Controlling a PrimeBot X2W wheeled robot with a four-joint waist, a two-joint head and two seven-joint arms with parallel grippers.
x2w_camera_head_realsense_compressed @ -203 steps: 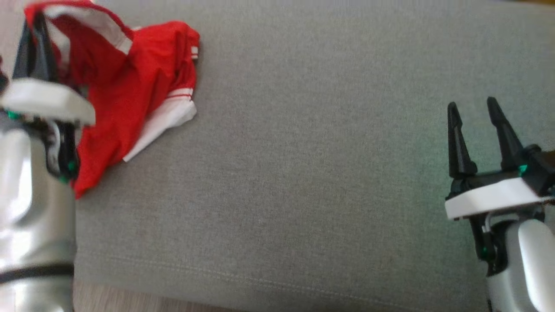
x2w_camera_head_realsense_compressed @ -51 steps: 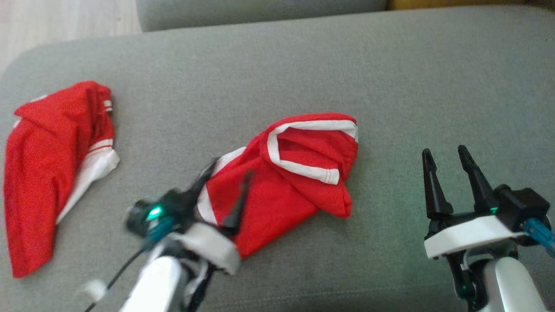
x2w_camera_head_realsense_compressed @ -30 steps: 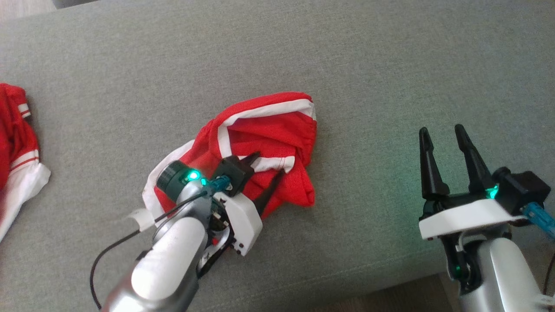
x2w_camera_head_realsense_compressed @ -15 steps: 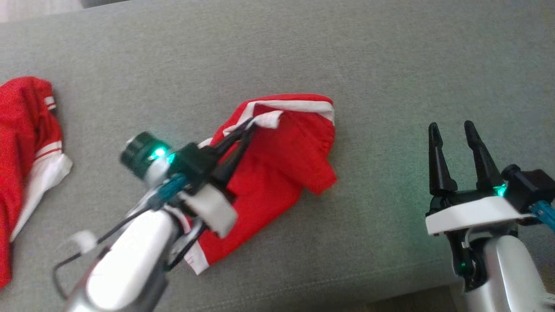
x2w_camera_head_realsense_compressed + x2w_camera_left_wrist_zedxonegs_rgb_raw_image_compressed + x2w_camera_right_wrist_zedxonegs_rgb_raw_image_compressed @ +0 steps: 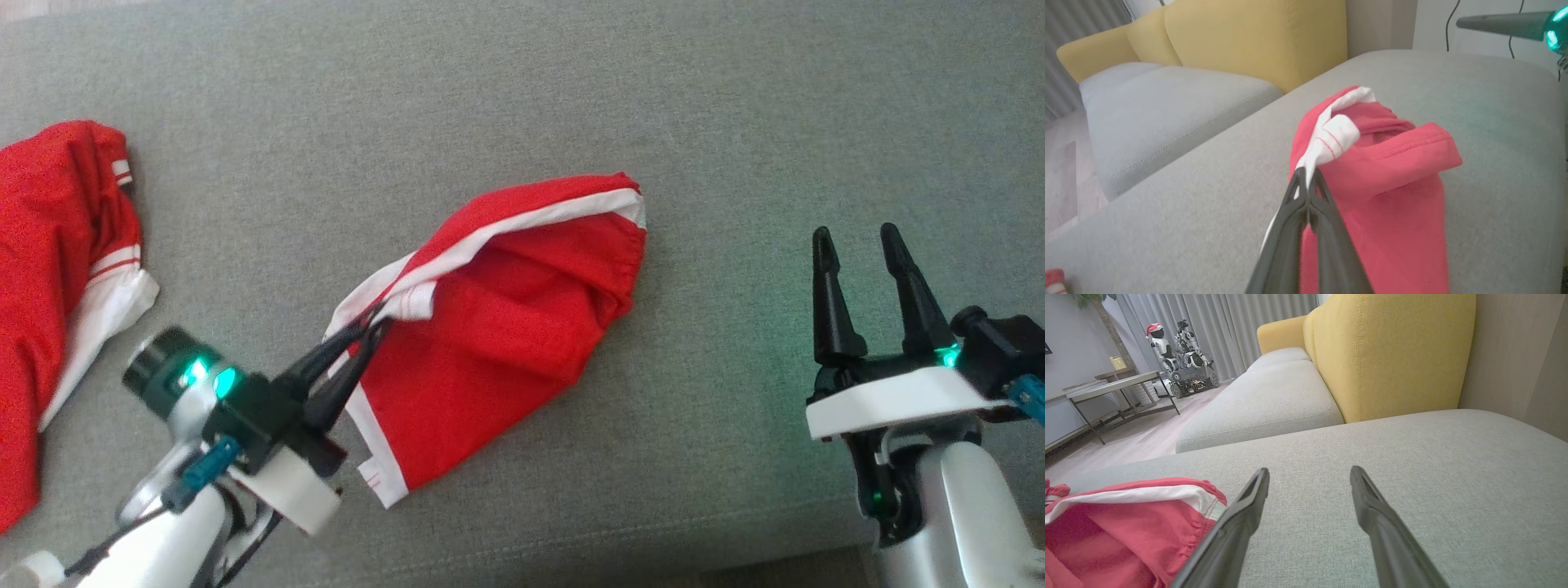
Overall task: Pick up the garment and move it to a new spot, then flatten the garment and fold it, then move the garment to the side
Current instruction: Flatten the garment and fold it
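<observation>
garment, in the head view: a red cloth with a white band along its upper edge and a white strip down its near side. it lies crumpled about the middle of the grey cushion, its far end gathered into small puckers. the left gripper comes in from the lower left and has its two dark fingers pressed together on the garment's white-trimmed left corner, which looks drawn up and toward it. the right gripper stands well apart at the right with its fingers spread and nothing between them. a second red garment with white trim lies at the left edge, apart from the first.

left wrist view: the left gripper pinches a fold of white cloth with thin red stitch lines. behind it the garment hangs and bunches in soft folds, a rolled red hem jutting to the right, its lower part on the grey cushion. a yellow backrest rises beyond.

right wrist view: the right gripper is wide apart above the bare grey cushion. the garment sits at the lower left, just beside the left finger, showing its white band and puckered red edge. the yellow backrest stands behind.
</observation>
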